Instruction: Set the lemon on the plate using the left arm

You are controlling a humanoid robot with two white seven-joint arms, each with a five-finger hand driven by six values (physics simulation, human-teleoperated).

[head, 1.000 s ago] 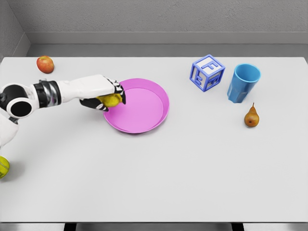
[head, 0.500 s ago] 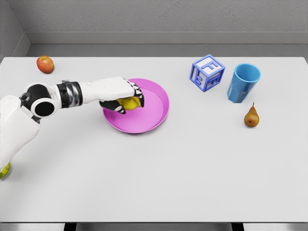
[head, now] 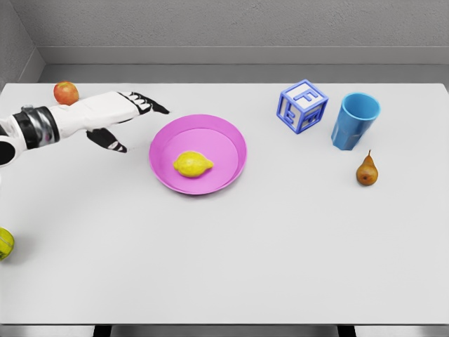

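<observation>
Yellow lemon (head: 193, 164) sat on the pink plate (head: 229, 135), a bit left of the plate's centre, lying on its side with the pointed tip toward the right. Nothing was touching it. Plate rested flat on the white bench (head: 266, 253), left of the middle.

Left hand (head: 116, 116) hung off to the left of the plate, well clear of the rim, arm coming in from the left edge. Its fingers (head: 149, 105) were spread apart and straight, pointing right toward the plate, thumb dropped below the palm, gripping nothing. Could not tell whether the hand was above the bench or resting on it.

Red apple (head: 66, 93) sat at the far left back corner, just behind the left forearm. Yellow-green round thing (head: 5, 243) was cut off by the left edge near the front; too little showed to name it.

Right side of the bench: blue letter block (head: 302, 106) resting flat, turned with a corner toward the front, showing an F on top. Blue cup (head: 354, 121) stood upright just beside it on the right, apart from it. Brown pear (head: 366, 170) stood upright in front of the cup, near but not touching.
</observation>
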